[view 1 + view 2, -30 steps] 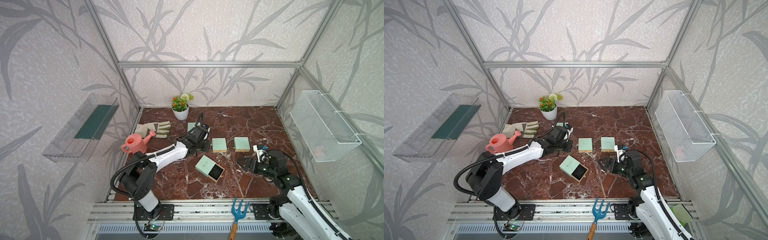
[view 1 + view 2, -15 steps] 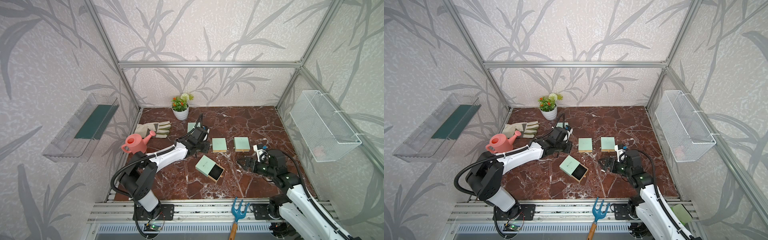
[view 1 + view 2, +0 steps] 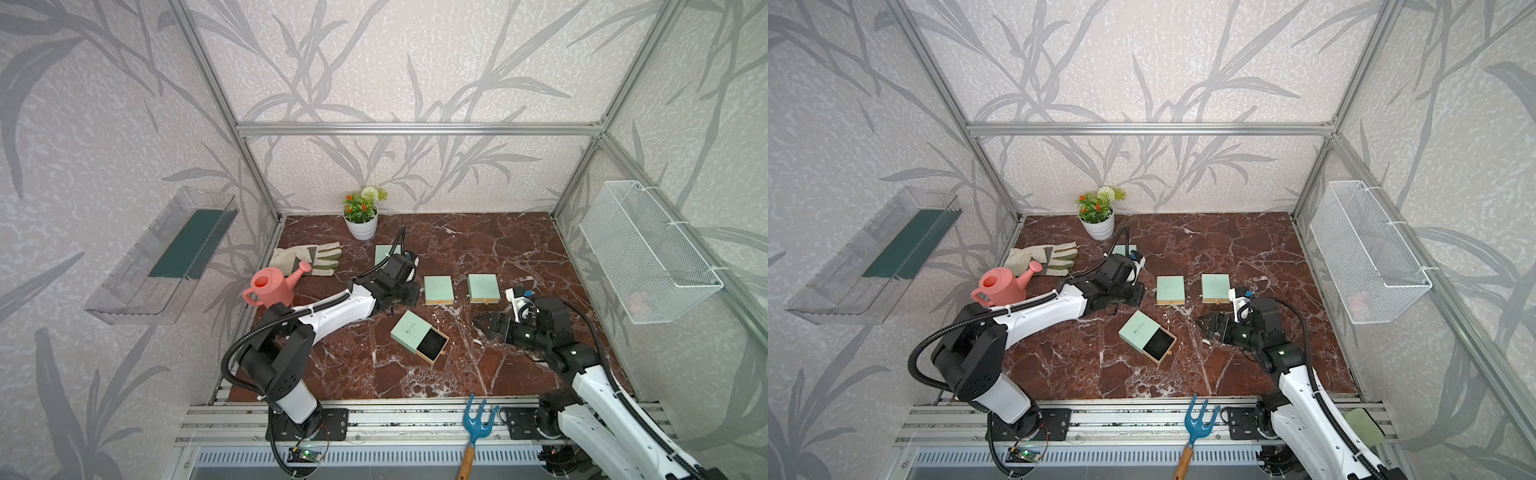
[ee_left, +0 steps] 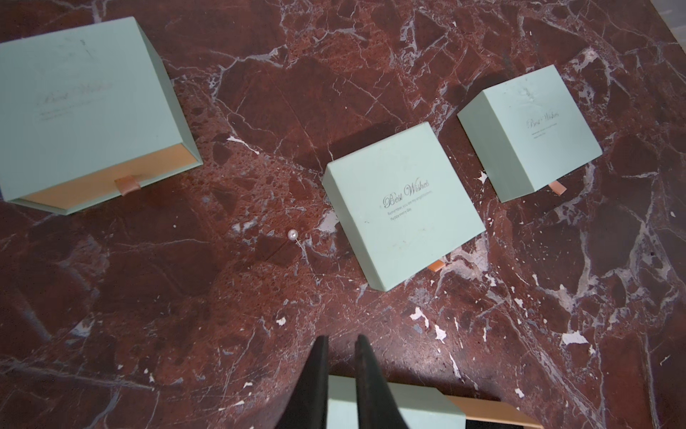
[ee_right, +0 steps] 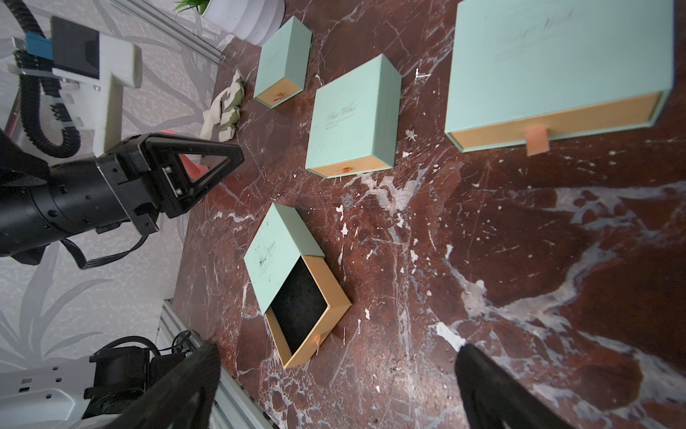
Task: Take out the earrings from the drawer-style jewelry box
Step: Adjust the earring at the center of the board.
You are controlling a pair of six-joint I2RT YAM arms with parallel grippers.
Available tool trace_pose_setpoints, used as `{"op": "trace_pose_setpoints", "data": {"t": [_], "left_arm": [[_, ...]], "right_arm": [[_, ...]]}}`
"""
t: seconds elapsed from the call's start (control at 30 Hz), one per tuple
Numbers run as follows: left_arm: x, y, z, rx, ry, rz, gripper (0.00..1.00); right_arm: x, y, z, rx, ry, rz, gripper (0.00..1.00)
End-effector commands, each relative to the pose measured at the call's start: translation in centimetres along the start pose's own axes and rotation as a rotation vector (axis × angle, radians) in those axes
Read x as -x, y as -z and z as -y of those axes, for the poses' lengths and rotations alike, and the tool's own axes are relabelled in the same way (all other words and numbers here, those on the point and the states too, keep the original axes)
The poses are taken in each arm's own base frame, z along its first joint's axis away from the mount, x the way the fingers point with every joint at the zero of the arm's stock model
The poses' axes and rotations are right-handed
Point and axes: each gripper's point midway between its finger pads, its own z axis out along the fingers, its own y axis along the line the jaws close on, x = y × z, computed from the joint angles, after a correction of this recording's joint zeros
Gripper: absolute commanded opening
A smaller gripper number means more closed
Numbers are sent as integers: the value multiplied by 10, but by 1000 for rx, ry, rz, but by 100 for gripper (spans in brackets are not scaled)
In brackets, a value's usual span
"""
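Note:
The mint-green drawer-style jewelry box (image 3: 409, 328) (image 3: 1138, 330) (image 5: 276, 252) lies mid-table with its tan drawer (image 5: 315, 327) pulled out; the black lining (image 5: 299, 301) looks bare. One pearl earring (image 4: 293, 234) on a thin pin lies on the marble between two closed boxes. My left gripper (image 3: 409, 293) (image 3: 1133, 297) (image 4: 341, 343) (image 5: 237, 158) hovers behind the open box, its jaws a narrow gap apart with nothing between them. To the right of the drawer, my right gripper (image 3: 486, 324) (image 3: 1208, 326) (image 5: 337, 353) stands wide open and empty, pointing at it.
Three closed mint boxes sit behind: a far-left box (image 3: 386, 253), a middle box (image 3: 438, 289) (image 4: 402, 204) and a right box (image 3: 483, 288) (image 4: 527, 130). A pink watering can (image 3: 272, 286), gloves (image 3: 307, 258) and a flower pot (image 3: 361, 218) stand back left. A blue hand rake (image 3: 478, 419) lies on the front rail.

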Motion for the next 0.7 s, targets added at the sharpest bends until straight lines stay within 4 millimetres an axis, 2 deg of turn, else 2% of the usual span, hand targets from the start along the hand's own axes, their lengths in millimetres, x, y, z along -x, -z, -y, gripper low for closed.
{"op": "trace_pose_setpoints", "data": {"t": [0.0,0.43,0.67], "left_arm": [[13,6,4,-16,9,34,17],[14,5,4,-16,15,33,18],[17,7,8,-46,47,43,20]], "right_arm": [[14,4,-10,14,33,37,99],[16,2,-9,13,32,34,98],[24,1,-5,-33,53,44,98]]}}
